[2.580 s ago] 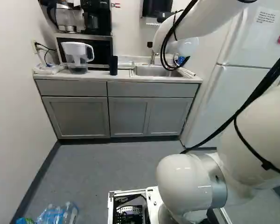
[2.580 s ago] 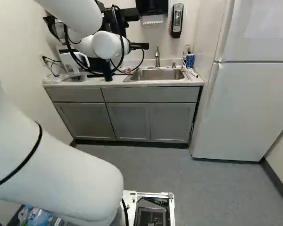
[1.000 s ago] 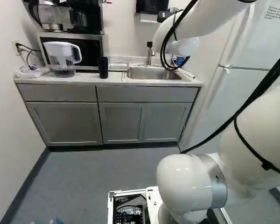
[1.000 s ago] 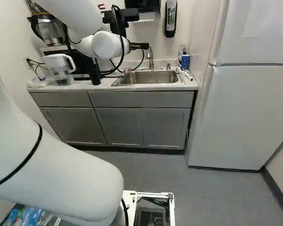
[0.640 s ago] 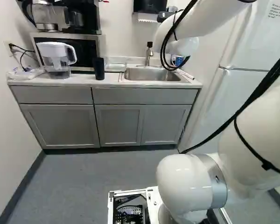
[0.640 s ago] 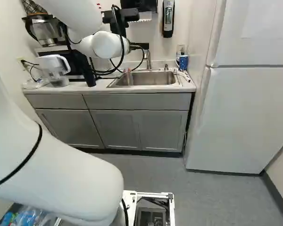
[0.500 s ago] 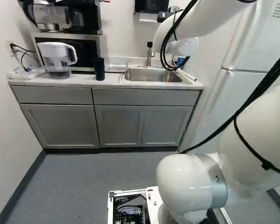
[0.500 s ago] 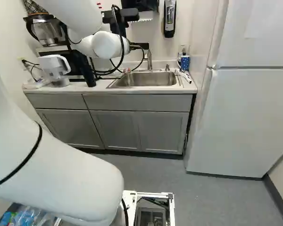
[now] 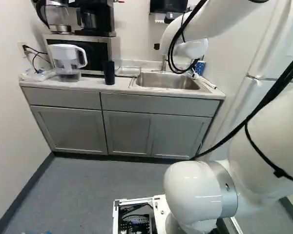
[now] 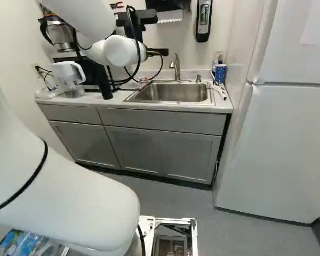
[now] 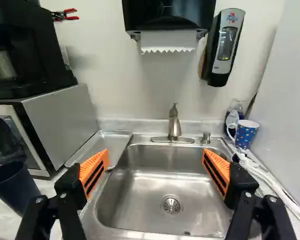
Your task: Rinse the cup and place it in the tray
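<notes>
Wrist view alone shows the sink drain [image 11: 171,205]

From here, the far paper dispenser [image 11: 170,15] and right-hand fridge [image 10: 277,149] are cut off; the arm [image 10: 69,197] partly hides what look like near-left bottles [image 10: 28,244].

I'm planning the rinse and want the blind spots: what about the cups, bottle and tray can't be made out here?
Dark cup: inside bottom, lost in shadow, wrist view.
Blue dotted cup: inside bottom, hidden by its own wall, wrist view.
Clear bottle: lower part, behind the blue dotted cup, wrist view.
Tray: near corner, covered by the tool, wrist view.
</notes>
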{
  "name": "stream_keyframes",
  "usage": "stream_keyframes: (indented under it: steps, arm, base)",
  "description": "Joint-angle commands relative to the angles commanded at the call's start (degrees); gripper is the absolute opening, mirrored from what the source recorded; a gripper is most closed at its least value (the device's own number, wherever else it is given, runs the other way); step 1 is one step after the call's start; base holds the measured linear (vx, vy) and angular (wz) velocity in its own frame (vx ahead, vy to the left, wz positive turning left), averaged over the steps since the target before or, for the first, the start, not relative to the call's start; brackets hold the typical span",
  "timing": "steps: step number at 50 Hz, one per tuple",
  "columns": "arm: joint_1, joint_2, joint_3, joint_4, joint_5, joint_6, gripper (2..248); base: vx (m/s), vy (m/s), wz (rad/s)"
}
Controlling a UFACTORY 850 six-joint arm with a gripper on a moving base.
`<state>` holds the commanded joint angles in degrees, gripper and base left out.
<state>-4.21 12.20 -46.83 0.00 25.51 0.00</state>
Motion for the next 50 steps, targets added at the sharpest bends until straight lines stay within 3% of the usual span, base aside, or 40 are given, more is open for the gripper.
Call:
stream_keyframes:
  steps: [50]
  arm:
    - [0.0, 0.0, 0.0, 0.0, 0.0, 0.0, 247]
  base:
    - [0.099, -0.056, 0.212]
